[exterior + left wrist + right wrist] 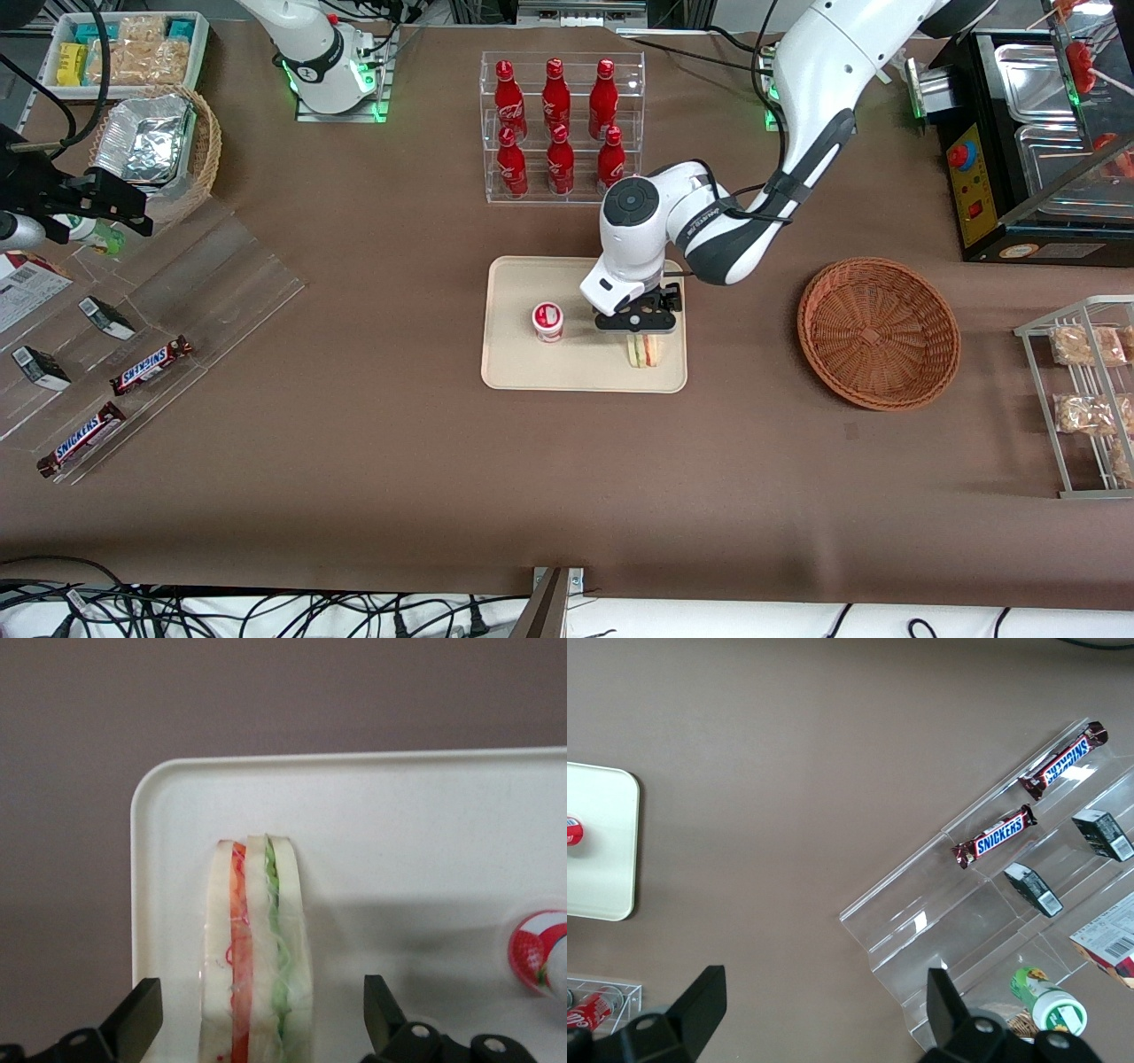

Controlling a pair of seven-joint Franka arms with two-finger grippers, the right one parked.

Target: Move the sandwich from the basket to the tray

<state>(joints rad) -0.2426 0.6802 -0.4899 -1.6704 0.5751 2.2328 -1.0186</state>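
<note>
The wrapped sandwich [644,351] [257,948] stands on its edge on the cream tray [514,372] [425,833], close to the tray's corner nearest the front camera and toward the working arm's end. My left gripper [641,331] [263,1010] hovers just above it, open, one finger on each side of the sandwich with a gap on both sides. The reddish-brown wicker basket [877,332] sits beside the tray toward the working arm's end, with nothing in it.
A red-lidded yogurt cup [548,321] [540,952] stands on the tray beside the gripper. A clear rack of red bottles [562,124] is farther from the camera. Acrylic shelves with candy bars [159,292] lie toward the parked arm's end; a wire snack rack [1090,390] stands past the basket.
</note>
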